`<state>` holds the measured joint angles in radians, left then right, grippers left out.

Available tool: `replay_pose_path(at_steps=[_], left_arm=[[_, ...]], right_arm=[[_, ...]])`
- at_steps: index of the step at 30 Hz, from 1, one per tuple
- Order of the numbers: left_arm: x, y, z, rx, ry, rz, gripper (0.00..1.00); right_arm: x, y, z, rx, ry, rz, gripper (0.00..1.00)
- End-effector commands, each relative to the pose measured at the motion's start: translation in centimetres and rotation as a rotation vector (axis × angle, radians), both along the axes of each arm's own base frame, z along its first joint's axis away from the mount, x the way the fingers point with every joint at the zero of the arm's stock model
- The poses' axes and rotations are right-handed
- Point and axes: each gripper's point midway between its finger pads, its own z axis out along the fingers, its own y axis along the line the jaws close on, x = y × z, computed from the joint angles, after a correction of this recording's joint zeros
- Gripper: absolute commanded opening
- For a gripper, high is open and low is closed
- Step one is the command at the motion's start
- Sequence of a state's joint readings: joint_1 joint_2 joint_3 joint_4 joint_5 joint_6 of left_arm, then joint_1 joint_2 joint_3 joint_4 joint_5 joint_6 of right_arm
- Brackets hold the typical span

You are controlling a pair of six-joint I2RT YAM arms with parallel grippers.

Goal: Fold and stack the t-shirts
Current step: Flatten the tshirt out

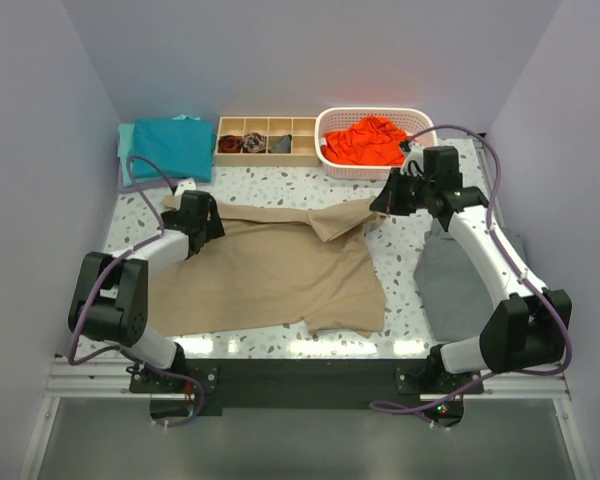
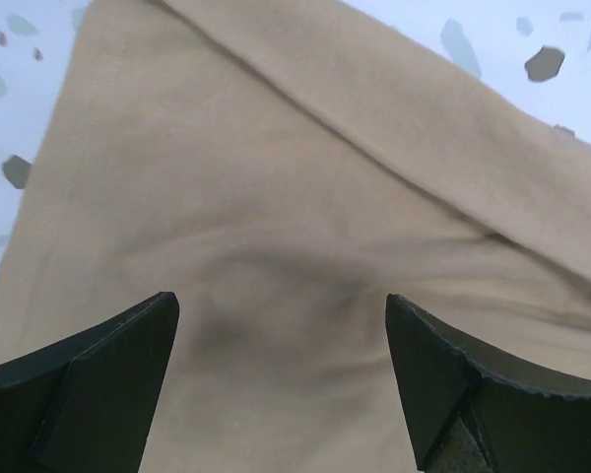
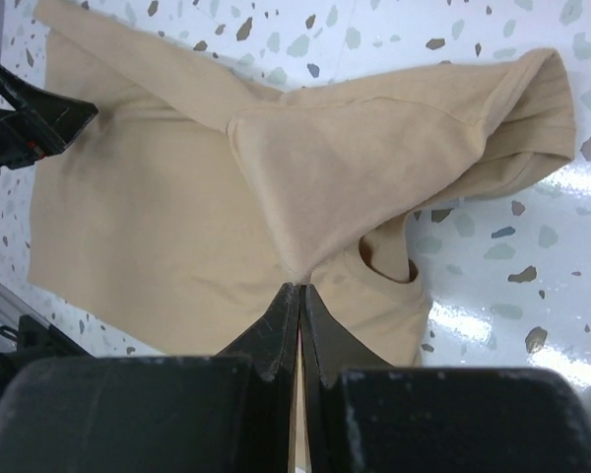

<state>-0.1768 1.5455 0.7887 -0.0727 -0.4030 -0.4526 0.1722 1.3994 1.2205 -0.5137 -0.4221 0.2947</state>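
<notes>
The tan t-shirt (image 1: 270,275) lies spread in the middle of the speckled table (image 1: 280,185), between the two arms, with its long axis running left to right across the table. Its neck end points right: the right wrist view shows the collar opening (image 3: 384,261) just beside the right gripper (image 3: 300,291), and the body stretches away to the left. Along the far edge a sleeve (image 1: 335,215) is folded over onto the body. The right gripper (image 1: 383,205) is fully closed and hangs empty above the tan fabric near the collar. The left gripper (image 1: 202,225) hangs over the shirt's far-left corner with its fingers (image 2: 118,365) spread wide and nothing between them; whether they touch the cloth cannot be told. Folded teal t-shirts (image 1: 170,148) sit at the far-left corner, and an orange-red t-shirt (image 1: 365,140) is bunched in the white basket (image 1: 325,150) at the back. A wooden divided tray (image 1: 265,155) stands between them, and a grey cloth (image 1: 455,285) lies flat under the right arm.
</notes>
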Motion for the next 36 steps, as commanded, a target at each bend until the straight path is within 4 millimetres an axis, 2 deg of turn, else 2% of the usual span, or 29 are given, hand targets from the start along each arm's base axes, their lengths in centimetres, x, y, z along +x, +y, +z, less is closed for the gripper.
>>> replay_pose_path(at_steps=[1, 3, 5, 8, 11, 13, 19, 20, 23, 24, 26, 27, 28, 29, 33, 34, 36], left_arm=[[2.0, -2.7, 0.0, -0.116, -0.023, -0.08, 0.9], [2.8, -5.0, 0.7, -0.205, -0.067, -0.173, 0.87], [2.8, -6.6, 1.1, -0.261, -0.086, -0.233, 0.87], [2.2, -8.8, 2.5, -0.299, -0.105, -0.322, 0.86], [1.0, -12.3, 3.6, -0.379, -0.113, -0.457, 0.86], [0.0, -15.6, 4.1, -0.446, -0.106, -0.572, 0.86], [-0.5, -22.5, 3.6, -0.566, -0.089, -0.72, 0.85], [-0.1, -23.1, 3.1, -0.579, -0.095, -0.724, 0.85], [0.8, -24.8, 3.4, -0.63, -0.131, -0.733, 0.85], [1.3, -25.8, 4.3, -0.654, -0.149, -0.76, 0.85], [1.5, -27.1, 3.8, -0.674, -0.127, -0.791, 0.84], [1.7, -28.3, 4.5, -0.681, -0.138, -0.824, 0.84], [1.7, -28.8, 4.4, -0.678, -0.128, -0.837, 0.84], [1.4, -29.2, 3.3, -0.671, -0.087, -0.841, 0.84], [1.0, -31.2, 3.3, -0.716, -0.091, -0.851, 0.86], [1.1, -31.6, 3.2, -0.73, -0.101, -0.852, 0.86], [1.0, -32.6, 3.2, -0.748, -0.1, -0.854, 0.99]], right_arm=[[-1.2, 1.0, -2.1, 0.043, 0.075, 0.045, 0.0], [-1.0, 1.5, -3.2, 0.068, 0.106, 0.041, 0.0], [-0.3, 2.0, -2.9, 0.077, 0.089, 0.045, 0.0], [0.4, 2.5, -2.7, 0.071, 0.084, 0.051, 0.0], [1.1, 2.5, -2.6, 0.062, 0.075, 0.046, 0.0], [1.5, 2.5, -2.8, 0.061, 0.079, 0.044, 0.0], [1.9, 3.8, -1.8, 0.099, 0.07, 0.088, 0.0], [1.9, 4.1, -1.9, 0.099, 0.08, 0.096, 0.0], [1.1, 5.3, -2.4, 0.082, 0.088, 0.128, 0.0], [0.8, 5.7, -2.7, 0.082, 0.098, 0.14, 0.0], [0.3, 6.7, -3.0, 0.079, 0.102, 0.164, 0.0], [0.2, 7.0, -3.1, 0.08, 0.104, 0.168, 0.0], [0.4, 7.3, -3.0, 0.08, 0.092, 0.168, 0.0], [0.4, 7.4, -2.7, 0.083, 0.082, 0.17, 0.0], [0.9, 7.6, -1.7, 0.081, 0.054, 0.168, 0.0], [0.9, 7.5, -1.6, 0.078, 0.053, 0.167, 0.0], [1.2, 7.6, -1.2, 0.074, 0.042, 0.171, 0.0]])
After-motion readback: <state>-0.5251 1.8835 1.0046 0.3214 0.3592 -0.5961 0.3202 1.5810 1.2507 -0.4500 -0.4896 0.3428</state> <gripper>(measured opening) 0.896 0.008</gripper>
